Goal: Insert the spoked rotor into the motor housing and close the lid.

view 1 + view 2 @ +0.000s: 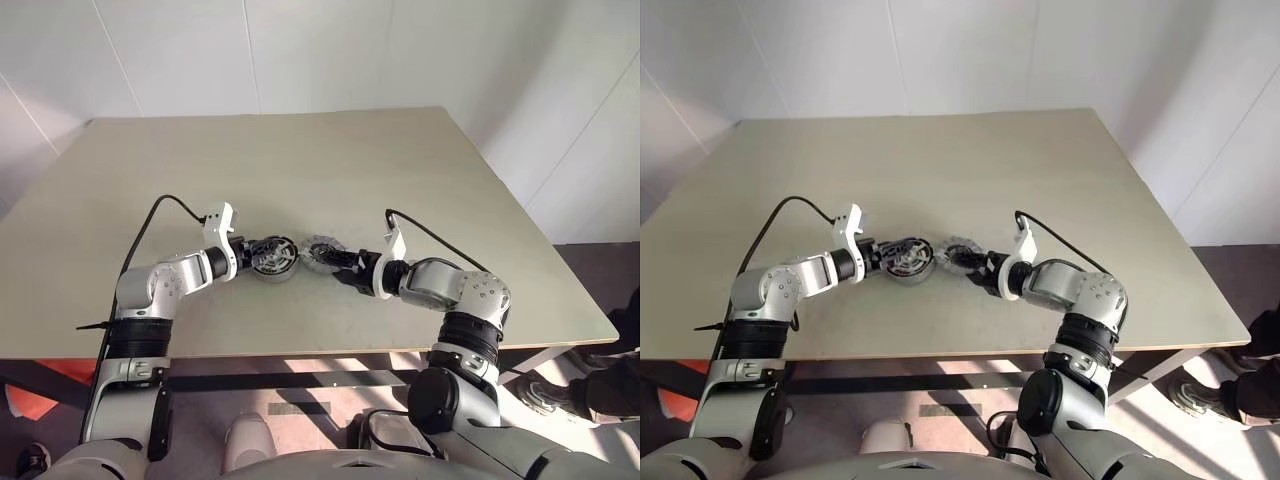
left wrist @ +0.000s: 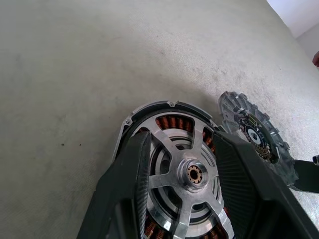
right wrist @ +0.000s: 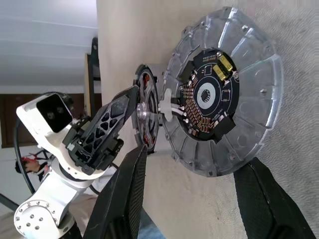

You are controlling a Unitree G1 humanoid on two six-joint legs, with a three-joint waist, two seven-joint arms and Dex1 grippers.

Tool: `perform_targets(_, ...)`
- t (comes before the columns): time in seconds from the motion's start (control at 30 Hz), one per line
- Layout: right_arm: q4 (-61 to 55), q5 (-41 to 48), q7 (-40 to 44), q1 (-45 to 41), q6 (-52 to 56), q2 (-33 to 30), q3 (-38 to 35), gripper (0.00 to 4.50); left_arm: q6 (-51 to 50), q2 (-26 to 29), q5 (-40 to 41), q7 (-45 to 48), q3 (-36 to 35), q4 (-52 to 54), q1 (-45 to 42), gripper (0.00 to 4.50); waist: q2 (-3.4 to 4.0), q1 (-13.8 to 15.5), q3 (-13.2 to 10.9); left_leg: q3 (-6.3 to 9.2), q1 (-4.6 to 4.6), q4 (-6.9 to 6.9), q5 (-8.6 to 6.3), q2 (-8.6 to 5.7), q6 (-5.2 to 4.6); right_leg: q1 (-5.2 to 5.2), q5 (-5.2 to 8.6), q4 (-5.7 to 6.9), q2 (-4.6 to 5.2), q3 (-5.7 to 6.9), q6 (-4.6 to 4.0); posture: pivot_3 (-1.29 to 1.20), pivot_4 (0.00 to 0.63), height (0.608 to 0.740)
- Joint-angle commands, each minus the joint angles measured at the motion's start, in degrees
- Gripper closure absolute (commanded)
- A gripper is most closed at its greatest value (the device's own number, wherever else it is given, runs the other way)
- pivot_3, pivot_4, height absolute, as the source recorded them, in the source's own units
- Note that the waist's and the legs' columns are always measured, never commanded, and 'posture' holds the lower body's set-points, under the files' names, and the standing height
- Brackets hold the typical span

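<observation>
Matte beige table (image 1: pixel 300 170): spoked rotor (image 2: pixel 187 174) (shiny) inside copper-wound motor housing (image 2: pixel 149 112).

The two head views look forward and down from above the table (image 1: pixel 300 160), taking in both arms and nearly the same scene. The left wrist view looks closely along its fingers at the motor housing (image 2: pixel 172 124), with the lid (image 2: pixel 259 139) beyond. The right wrist view faces the lid (image 3: pixel 224 89) up close, with the housing and the left gripper (image 3: pixel 119 119) behind, so both wrist views share these parts.

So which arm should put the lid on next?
Right, probably: its end effector already straddles the lid, beside the motor housing. The left end effector sits around the housing, where the spoked rotor already rests.
</observation>
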State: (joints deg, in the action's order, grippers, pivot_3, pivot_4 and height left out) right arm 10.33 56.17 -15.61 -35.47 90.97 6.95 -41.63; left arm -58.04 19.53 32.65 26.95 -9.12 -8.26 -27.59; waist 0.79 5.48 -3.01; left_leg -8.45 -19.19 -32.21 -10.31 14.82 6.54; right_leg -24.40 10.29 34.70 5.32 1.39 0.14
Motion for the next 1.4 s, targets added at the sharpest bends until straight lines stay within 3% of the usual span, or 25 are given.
perform_targets(0.03, 0.1, -0.3, 1.5, -2.3, -1.9, 0.9, 1.1, 1.50, -1.0, 0.8, -0.5, -0.7, -0.3, 0.7, 1.3, 2.41, 0.00, 0.0, 0.0, 0.00, 0.00, 0.02, 0.00, 0.00, 0.00, -0.01, 0.00, 0.00, 0.00, 0.00, 0.00, 0.00, 0.000, 0.740)
perform_targets(0.47, 12.0, -5.5, 12.7, -9.6, -19.7, -3.0, 8.9, 1.50, -0.5, -0.4, -1.0, -1.5, 0.4, 0.7, 1.5, 2.41, 0.00, 0.0, 0.0, 0.00, -0.03, 0.01, 0.00, 0.00, 0.00, -0.02, 0.00, 0.02, 0.00, 0.01, 0.00, 0.00, 0.000, 0.740)
perform_targets(0.93, 8.2, -1.2, 13.9, -15.4, -14.4, 3.6, 16.2, 1.50, 2.2, -0.3, -1.7, -2.3, -0.7, -1.8, -0.5, 2.41, -0.01, 0.0, 0.0, 0.01, -0.02, 0.00, 0.00, 0.01, 0.00, -0.01, 0.00, 0.05, 0.00, 0.00, -0.01, 0.00, 0.000, 0.740)
perform_targets(1.07, 9.9, -2.2, 14.7, -15.5, -16.0, 3.2, 18.9, 1.50, 1.9, 2.7, -0.9, -3.4, -4.8, 0.4, -0.8, 2.41, -0.03, -0.2, 0.0, 0.01, -0.04, 0.00, 0.00, 0.02, 0.00, -0.02, 0.00, 0.04, -0.02, 0.00, -0.01, 0.00, 0.000, 0.740)
perform_targets(1.23, 11.2, -2.8, 15.8, -15.1, -17.4, 1.9, 20.8, 1.50, -3.0, 10.3, 3.1, -3.1, -12.1, 7.6, 1.0, 2.41, -0.06, -0.8, 0.0, 0.03, -0.46, 0.00, 0.04, 0.12, 0.06, -0.53, -0.02, 0.12, -0.13, 0.02, -0.05, 0.00, 0.000, 0.740)
perform_targets(1.4, 10.8, -4.7, 18.9, -14.9, -18.4, 0.8, 23.7, 1.50, -7.7, 12.6, 6.7, -2.8, -14.5, 13.4, 1.3, 2.41, -0.10, 0.3, 0.0, 0.07, -0.71, -0.10, -0.03, 0.05, -0.05, -0.70, -0.25, 0.06, -0.03, 0.05, -0.43, 0.00, 0.000, 0.740)
